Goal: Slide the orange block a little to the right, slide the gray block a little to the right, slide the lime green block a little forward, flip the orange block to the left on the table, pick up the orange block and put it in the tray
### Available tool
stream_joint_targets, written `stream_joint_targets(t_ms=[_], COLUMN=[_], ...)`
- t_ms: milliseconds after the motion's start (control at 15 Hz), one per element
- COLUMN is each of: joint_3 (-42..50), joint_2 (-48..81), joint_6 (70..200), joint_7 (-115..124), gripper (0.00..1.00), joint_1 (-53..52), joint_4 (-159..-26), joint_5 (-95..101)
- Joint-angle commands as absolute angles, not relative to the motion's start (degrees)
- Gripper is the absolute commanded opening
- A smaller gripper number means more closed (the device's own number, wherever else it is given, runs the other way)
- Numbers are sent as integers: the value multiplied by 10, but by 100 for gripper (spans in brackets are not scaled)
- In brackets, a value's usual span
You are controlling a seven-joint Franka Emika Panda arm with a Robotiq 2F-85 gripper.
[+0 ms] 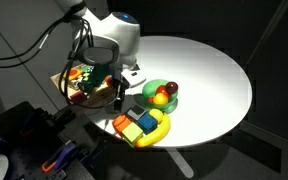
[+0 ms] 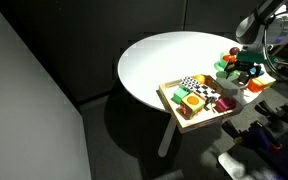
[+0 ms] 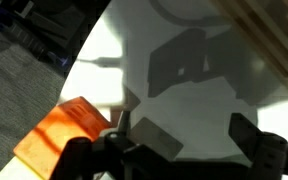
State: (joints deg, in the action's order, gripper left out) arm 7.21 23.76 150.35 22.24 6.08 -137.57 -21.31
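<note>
In the wrist view the gray block lies on the white table between my open fingers, close to the left fingertip. The orange block sits just outside that finger, near the table edge. My gripper holds nothing. In an exterior view the gripper hangs low over the table beside the cluster with the orange block and the lime green block. The tan tray holds several small items; it also shows behind the arm as the tray.
A green bowl with fruit stands near the middle of the round table. A yellow banana curves round the blocks. The table edge and dark floor lie close to the blocks.
</note>
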Motion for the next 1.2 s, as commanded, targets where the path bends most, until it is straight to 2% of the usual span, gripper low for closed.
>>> stream_joint_targets(t_ms=[0, 1133], joint_3=[82, 144], joint_2=[201, 105], joint_6=[1499, 1510], joint_7=[214, 217], gripper=[100, 100], joint_1=[45, 24], joint_4=[-1405, -1513], joint_5=[-171, 66])
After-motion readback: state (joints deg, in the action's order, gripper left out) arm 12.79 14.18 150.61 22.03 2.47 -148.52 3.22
